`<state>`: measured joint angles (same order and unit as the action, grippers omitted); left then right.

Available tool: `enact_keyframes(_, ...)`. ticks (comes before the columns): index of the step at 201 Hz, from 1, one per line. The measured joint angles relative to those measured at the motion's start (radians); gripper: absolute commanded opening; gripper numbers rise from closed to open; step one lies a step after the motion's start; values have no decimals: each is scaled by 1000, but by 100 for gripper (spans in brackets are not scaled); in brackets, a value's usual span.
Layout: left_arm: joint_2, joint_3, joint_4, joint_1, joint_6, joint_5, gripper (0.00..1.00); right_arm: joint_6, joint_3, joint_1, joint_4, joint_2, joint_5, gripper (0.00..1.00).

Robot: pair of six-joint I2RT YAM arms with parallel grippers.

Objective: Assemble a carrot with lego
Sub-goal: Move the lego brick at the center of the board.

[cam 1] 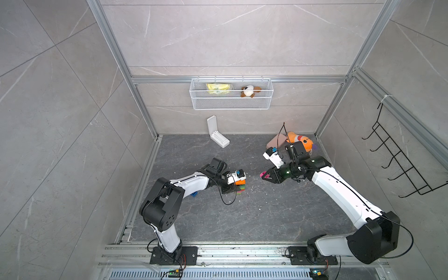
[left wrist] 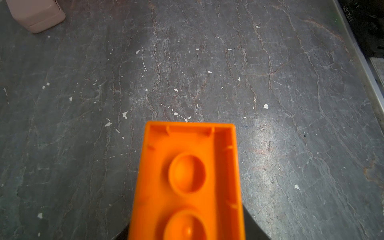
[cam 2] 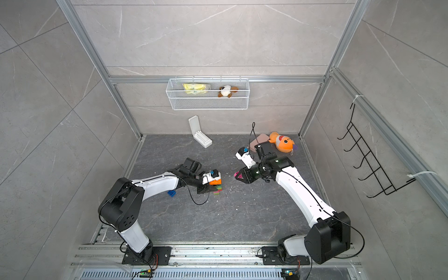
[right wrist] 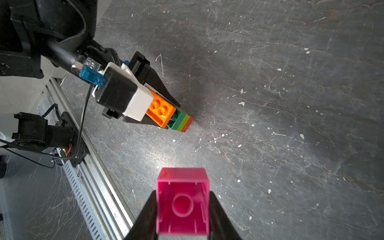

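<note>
The carrot [cam 1: 240, 188] [cam 2: 217, 189] [right wrist: 180, 123] is a short stack of green, lime and red lego standing on the dark floor. An orange brick [cam 1: 240, 181] [cam 2: 215, 181] [right wrist: 160, 110] sits on top of it. My left gripper [cam 1: 238, 185] [right wrist: 169, 116] [left wrist: 187, 230] is opening around this orange brick, a black finger at each long side. The left wrist view shows the orange brick's hollow underside [left wrist: 187, 176]. My right gripper [cam 1: 264, 175] [cam 2: 238, 175] [right wrist: 182, 199] hovers to the right, shut on a square pink brick [cam 1: 262, 174] [right wrist: 182, 205], apart from the stack.
A loose blue brick [cam 1: 194, 194] [cam 2: 171, 193] lies beside the left arm. At the back stand a white hinged case [cam 1: 217, 134], a pink case [cam 1: 275, 141] [left wrist: 37, 14] and an orange plush fish [cam 1: 299, 143]. A wire basket [cam 1: 231, 103] hangs on the back wall.
</note>
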<state>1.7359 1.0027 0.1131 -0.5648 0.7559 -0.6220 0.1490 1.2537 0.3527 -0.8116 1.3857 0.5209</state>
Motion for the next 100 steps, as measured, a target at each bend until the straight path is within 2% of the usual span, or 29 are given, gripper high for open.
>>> enact_keyframes(56, -11, -9, -15, 6, -6, 0, 69, 32, 0, 30, 0, 0, 0, 24)
enact_keyframes(100, -110, -93, -95, 19, -114, -8, 82, 134, 30, 42, -10, 32, 28, 25)
